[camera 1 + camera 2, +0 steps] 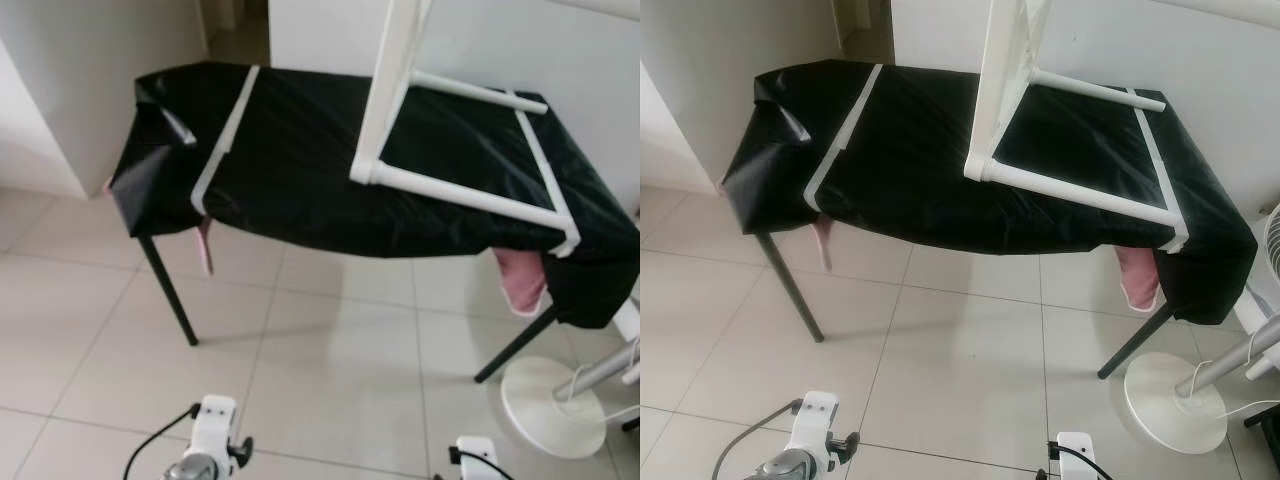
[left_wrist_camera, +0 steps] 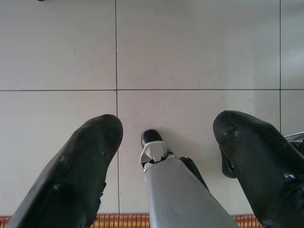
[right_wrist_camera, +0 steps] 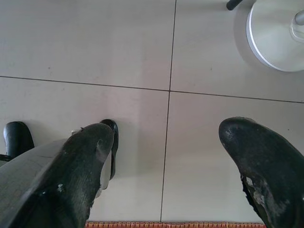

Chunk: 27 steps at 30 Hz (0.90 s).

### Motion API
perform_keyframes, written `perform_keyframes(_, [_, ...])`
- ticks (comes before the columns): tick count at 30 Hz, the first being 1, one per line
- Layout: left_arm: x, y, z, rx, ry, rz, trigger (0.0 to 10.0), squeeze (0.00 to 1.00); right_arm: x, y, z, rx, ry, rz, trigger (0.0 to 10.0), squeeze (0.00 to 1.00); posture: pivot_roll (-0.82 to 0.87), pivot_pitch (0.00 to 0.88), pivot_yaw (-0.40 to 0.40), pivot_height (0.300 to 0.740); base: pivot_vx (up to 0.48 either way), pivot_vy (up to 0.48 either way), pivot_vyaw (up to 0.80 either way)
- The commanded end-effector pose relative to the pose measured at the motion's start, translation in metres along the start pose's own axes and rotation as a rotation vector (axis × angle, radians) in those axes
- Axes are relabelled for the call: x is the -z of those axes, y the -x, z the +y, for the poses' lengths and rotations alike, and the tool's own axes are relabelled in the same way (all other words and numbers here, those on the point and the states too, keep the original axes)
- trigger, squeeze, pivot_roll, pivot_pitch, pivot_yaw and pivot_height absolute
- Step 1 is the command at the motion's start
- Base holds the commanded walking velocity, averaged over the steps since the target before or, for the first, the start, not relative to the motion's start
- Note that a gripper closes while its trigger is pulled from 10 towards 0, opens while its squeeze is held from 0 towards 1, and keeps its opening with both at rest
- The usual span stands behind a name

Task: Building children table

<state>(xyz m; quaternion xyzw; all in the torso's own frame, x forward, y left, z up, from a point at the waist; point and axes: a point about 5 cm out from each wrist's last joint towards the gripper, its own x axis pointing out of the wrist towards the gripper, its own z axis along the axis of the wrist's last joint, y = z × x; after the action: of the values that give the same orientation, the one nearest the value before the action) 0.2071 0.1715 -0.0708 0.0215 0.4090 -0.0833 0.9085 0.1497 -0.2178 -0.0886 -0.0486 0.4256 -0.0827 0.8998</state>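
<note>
A white children's table frame (image 1: pixel 455 190) lies upended on a work table draped in black sheeting (image 1: pixel 300 150). One white leg (image 1: pixel 385 90) rises out of the top of the view, and its rails rest on the sheeting. Both arms hang low in front of the table, their white wrists at the bottom edge: the left arm (image 1: pixel 210 445) and the right arm (image 1: pixel 475 455). My left gripper (image 2: pixel 166 128) is open above the tiled floor, holding nothing. My right gripper (image 3: pixel 166 130) is open too, with only tiles between its fingers.
White tape strips (image 1: pixel 228 130) cross the black sheeting, and pink cloth (image 1: pixel 520 280) hangs from under its right end. A fan's round white base (image 1: pixel 553 395) stands by the table's right black leg (image 1: pixel 515 345). Walls close in behind and at left. Beige floor tiles (image 1: pixel 320 360) lie between me and the table.
</note>
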Motion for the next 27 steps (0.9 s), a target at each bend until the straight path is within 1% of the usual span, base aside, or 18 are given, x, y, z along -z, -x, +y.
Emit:
perform_keyframes(1, [0.0072,0.001,-0.0039,0.028,0.004,0.024,10.0,0.0,0.008,0.0022,0.0003,0.004,-0.013,0.031,10.0,0.0,-0.02,0.005,-0.027,0.74,0.0,0.0,0.0])
perform_keyframes(27, [0.0073,0.0007,-0.0065,0.036,0.009,0.022,10.0,0.0,0.0105,0.003,-0.0015,0.008,-0.014,0.038,10.0,0.0,-0.02,0.01,-0.029,0.74,0.0,0.0,0.0])
